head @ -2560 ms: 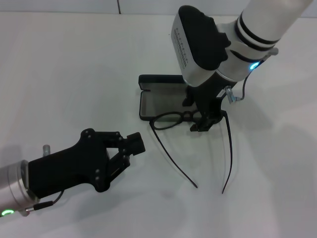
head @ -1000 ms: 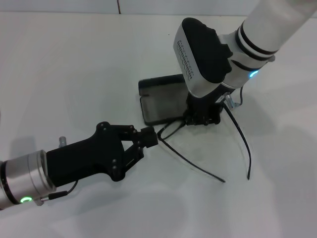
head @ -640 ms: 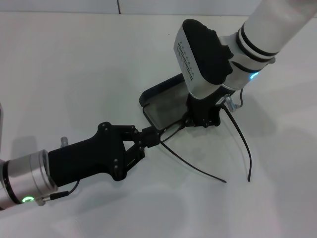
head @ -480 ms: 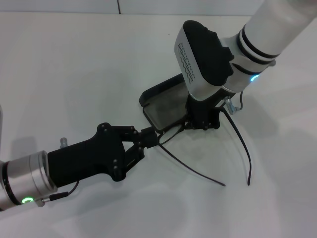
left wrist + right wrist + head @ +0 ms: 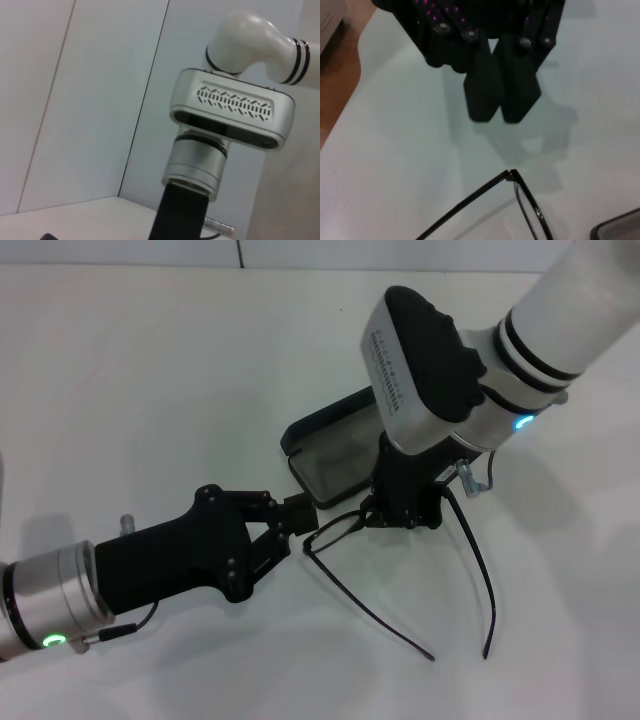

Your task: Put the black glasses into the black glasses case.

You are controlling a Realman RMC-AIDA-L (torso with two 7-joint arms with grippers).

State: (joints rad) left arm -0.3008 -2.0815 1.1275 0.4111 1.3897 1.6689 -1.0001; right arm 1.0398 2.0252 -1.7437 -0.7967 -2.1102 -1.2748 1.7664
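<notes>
The black glasses (image 5: 335, 528) hang from my right gripper (image 5: 404, 512), which is shut on their front near the bridge, just in front of the open black glasses case (image 5: 335, 450). Their long temple arms trail toward me, tips low over the table. The case lies open and turned at an angle, grey lining up. My left gripper (image 5: 300, 514) is shut, its fingertips beside the case's near corner and close to the glasses' left lens. The right wrist view shows the right gripper's fingers close together above the frame's corner (image 5: 512, 175).
The white table (image 5: 150, 370) spreads around the case, with a wall seam at the back. The left wrist view shows only the right arm's wrist housing (image 5: 232, 107) against the wall.
The case has been turned at an angle. My left gripper reached in to its near corner. In the last half second my right gripper drew the glasses toward me, off the case.
</notes>
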